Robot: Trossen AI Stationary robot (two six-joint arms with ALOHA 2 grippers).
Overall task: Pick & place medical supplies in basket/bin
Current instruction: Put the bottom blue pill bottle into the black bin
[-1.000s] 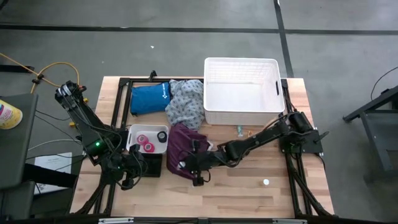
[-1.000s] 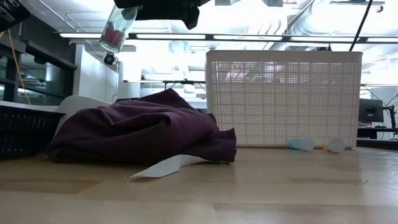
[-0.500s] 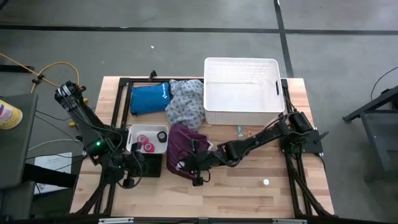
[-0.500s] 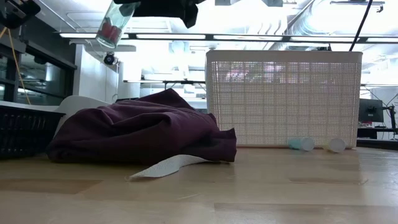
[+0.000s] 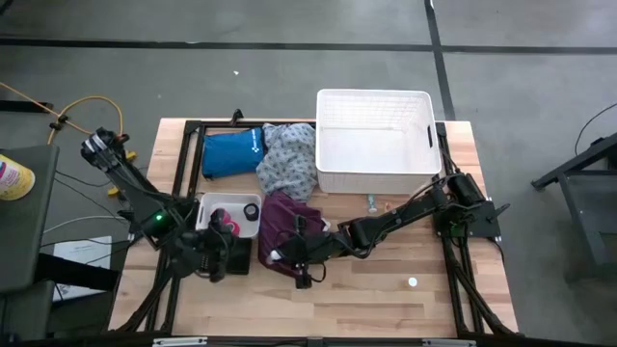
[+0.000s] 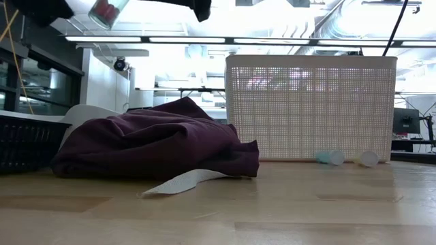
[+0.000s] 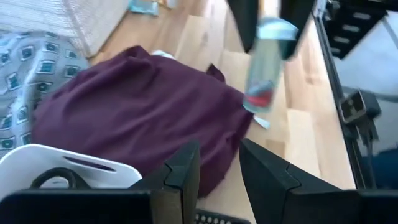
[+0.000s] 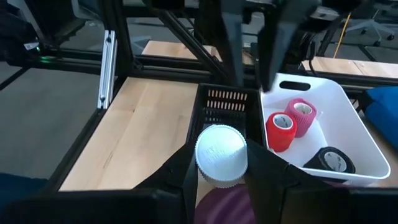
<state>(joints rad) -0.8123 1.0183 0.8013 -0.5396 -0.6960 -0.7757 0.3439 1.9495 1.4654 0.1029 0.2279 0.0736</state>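
The right gripper [image 8: 222, 165], clamped on a clear vial [image 8: 221, 154] with a white cap, hangs above the maroon garment [image 5: 284, 219], having barely moved over the past second. The left gripper [image 7: 219, 167], fingers slightly apart and empty, has swung in toward the garment's near edge, suggesting a handover rather than a drop in the basket.

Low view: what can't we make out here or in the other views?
- Low view: right hand cut off by the top edge; only the clear vial and some dark parts show.
- High view: maroon cloth garment partly hidden under the right arm.
- Right wrist view: vial's contents hidden behind its white ribbed cap.
- Left wrist view: vial blurred.
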